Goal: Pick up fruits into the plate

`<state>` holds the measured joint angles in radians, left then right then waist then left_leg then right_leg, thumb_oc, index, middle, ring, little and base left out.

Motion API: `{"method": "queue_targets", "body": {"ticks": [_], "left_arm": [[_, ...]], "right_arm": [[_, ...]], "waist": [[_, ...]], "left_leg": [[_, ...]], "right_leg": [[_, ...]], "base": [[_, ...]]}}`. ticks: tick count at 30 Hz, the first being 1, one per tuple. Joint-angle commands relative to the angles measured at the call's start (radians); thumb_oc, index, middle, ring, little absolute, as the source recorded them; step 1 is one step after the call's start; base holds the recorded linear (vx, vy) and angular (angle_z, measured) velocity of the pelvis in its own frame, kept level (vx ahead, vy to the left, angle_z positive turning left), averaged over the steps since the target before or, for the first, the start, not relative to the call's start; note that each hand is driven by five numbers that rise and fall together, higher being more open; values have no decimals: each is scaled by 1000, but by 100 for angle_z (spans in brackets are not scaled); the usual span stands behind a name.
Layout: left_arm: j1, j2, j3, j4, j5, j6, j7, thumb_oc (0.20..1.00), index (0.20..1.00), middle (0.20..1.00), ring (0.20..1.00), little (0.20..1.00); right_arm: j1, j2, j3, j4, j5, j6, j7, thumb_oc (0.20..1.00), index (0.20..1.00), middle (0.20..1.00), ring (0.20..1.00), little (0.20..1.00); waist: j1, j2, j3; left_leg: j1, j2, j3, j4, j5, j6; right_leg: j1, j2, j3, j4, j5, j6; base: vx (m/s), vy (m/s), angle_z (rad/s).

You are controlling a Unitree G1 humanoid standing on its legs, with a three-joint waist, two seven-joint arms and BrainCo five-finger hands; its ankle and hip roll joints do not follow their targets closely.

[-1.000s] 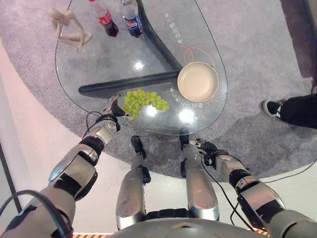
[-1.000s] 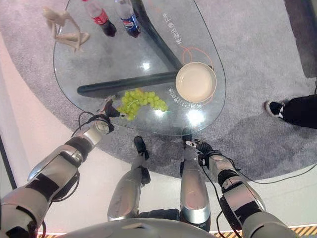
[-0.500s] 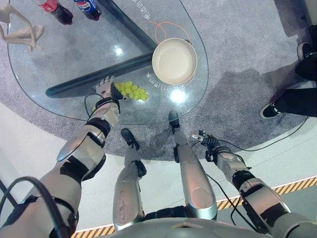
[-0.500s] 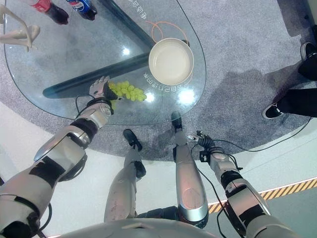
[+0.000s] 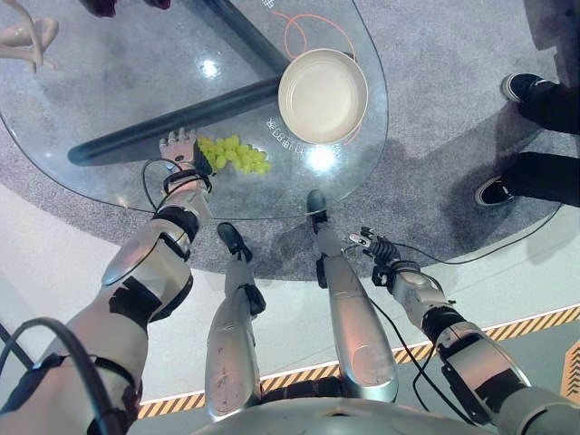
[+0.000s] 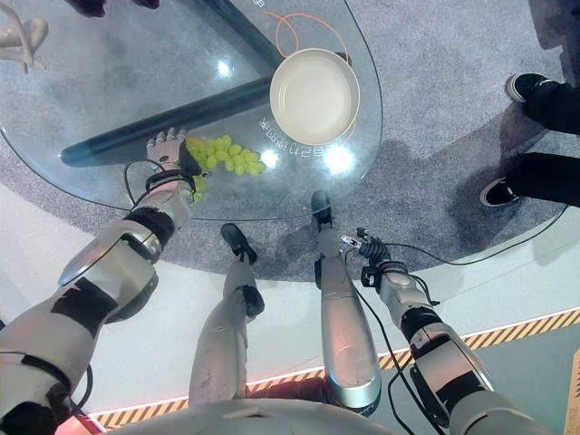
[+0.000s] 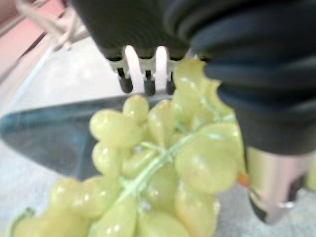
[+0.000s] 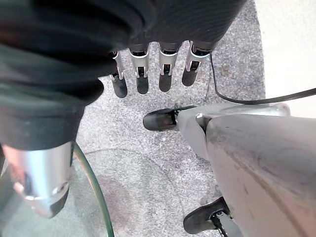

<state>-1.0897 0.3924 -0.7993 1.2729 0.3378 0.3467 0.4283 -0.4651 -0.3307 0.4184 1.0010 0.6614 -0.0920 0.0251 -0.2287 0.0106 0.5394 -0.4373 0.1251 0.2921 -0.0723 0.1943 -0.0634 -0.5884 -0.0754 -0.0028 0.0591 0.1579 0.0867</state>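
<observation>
The grapes (image 5: pixel 234 155) sat on the glass counter (image 5: pixel 109 109), well short of the empty plate (image 5: pixel 323 95), with the left hand (image 5: pixel 178 149) beside them, fingers (image 7: pixel 144 69) straight, nothing gripped yet, so everything was left to do.

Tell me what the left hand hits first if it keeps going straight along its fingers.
Nothing new: the left hand is already at the green grapes, fingers straight beside the bunch. Past them lies bare glass table; depth unclear.
</observation>
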Motion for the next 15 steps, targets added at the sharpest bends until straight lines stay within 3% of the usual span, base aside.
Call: {"method": "queue_targets", "body": {"ticks": [1, 8, 9, 10, 15], "left_arm": [[-16, 28, 3, 103, 94, 62, 34, 1000, 1000, 1000, 1000, 1000], [-37, 40, 3, 125, 136, 109, 49, 1000, 1000, 1000, 1000, 1000], [-44, 42, 1, 127, 144, 115, 39, 360, 360, 360, 360, 360], [-46, 42, -1, 128, 146, 112, 39, 200, 200, 200, 200, 200], [-66, 38, -13, 134, 167, 122, 26, 200, 200, 200, 200, 200]], "right_arm": [[30, 27, 13, -21, 53, -42, 6, 1000, 1000, 1000, 1000, 1000], [27, 33, 22, -44, 73, -64, 4, 1000, 1000, 1000, 1000, 1000], [28, 35, 24, -53, 74, -63, -1, 1000, 1000, 1000, 1000, 1000], [27, 35, 26, -55, 77, -63, -2, 1000, 1000, 1000, 1000, 1000], [27, 41, 28, -63, 97, -63, -2, 1000, 1000, 1000, 1000, 1000]], "waist": [[-2, -55, -19], [-6, -67, -19], [-7, -70, -19], [-7, -72, -19], [-11, -85, -19]], "left_leg": [[-89, -11, -71, 170, -155, -33], [-134, -11, -70, 185, -153, -37], [-139, -12, -69, 187, -154, -38], [-142, -12, -69, 189, -155, -38], [-157, -11, -72, 196, -161, -36]], "right_leg": [[-69, 50, -12, 142, -140, -13], [-107, 53, -14, 148, -136, -14], [-112, 53, -14, 146, -134, -14], [-114, 54, -13, 145, -134, -14], [-126, 56, -15, 143, -129, -13]], "base": [[0, 0, 0], [0, 0, 0], [-6, -24, -4], [-7, -34, -2], [-7, -44, 0]]}}
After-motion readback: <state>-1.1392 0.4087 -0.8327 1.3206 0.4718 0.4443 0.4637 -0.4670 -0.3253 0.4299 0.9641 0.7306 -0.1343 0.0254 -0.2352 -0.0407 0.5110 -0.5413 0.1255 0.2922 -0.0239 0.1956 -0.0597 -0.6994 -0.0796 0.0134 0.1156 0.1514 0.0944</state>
